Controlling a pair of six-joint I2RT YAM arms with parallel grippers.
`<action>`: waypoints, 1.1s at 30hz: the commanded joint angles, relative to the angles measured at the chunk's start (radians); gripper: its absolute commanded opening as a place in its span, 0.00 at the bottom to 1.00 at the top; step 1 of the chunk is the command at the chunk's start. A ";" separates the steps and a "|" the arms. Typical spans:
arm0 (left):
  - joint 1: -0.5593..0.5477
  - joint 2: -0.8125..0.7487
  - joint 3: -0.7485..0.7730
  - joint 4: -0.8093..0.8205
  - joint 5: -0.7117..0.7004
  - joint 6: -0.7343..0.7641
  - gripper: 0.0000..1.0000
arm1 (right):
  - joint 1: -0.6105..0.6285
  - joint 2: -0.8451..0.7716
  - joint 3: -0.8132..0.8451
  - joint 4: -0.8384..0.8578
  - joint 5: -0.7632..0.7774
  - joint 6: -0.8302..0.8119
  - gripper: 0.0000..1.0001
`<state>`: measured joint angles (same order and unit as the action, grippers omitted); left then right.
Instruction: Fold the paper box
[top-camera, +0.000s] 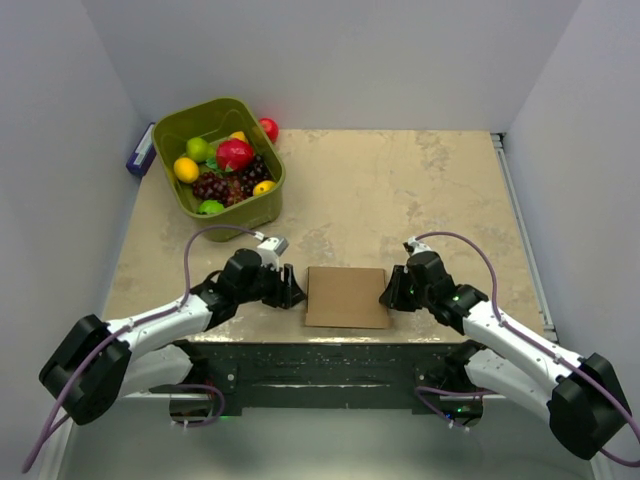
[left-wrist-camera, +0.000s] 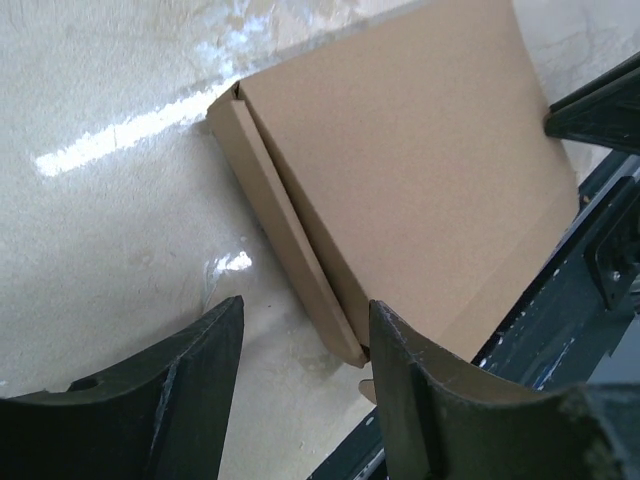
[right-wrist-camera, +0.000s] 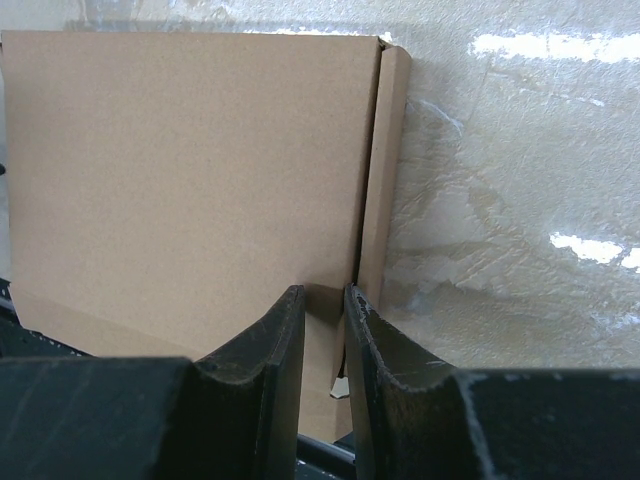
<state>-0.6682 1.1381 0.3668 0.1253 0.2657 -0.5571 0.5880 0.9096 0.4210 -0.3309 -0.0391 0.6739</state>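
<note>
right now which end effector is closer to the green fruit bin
Left. The left end effector is at the paper box's left edge, on the green bin's side; the right end effector is at the box's right edge, farther off.

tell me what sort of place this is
Most likely a robotics lab test cell: a white-and-black left robot arm and right robot arm bolted at a beige table's edge, plain white walls boxing it in, and props, a flat brown cardboard box and an olive-green plastic bin of fruit.
</note>
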 joint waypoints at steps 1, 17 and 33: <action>0.004 -0.076 -0.009 0.046 -0.020 -0.055 0.57 | -0.001 0.006 -0.011 -0.005 0.024 0.012 0.25; 0.001 0.049 -0.072 0.192 0.070 -0.092 0.57 | -0.001 0.008 -0.016 0.001 0.028 0.018 0.25; -0.007 0.072 -0.100 0.264 0.075 -0.129 0.57 | -0.002 0.017 -0.022 0.015 0.024 0.019 0.25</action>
<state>-0.6685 1.1698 0.2813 0.3210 0.3267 -0.6708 0.5880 0.9165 0.4164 -0.3202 -0.0364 0.6846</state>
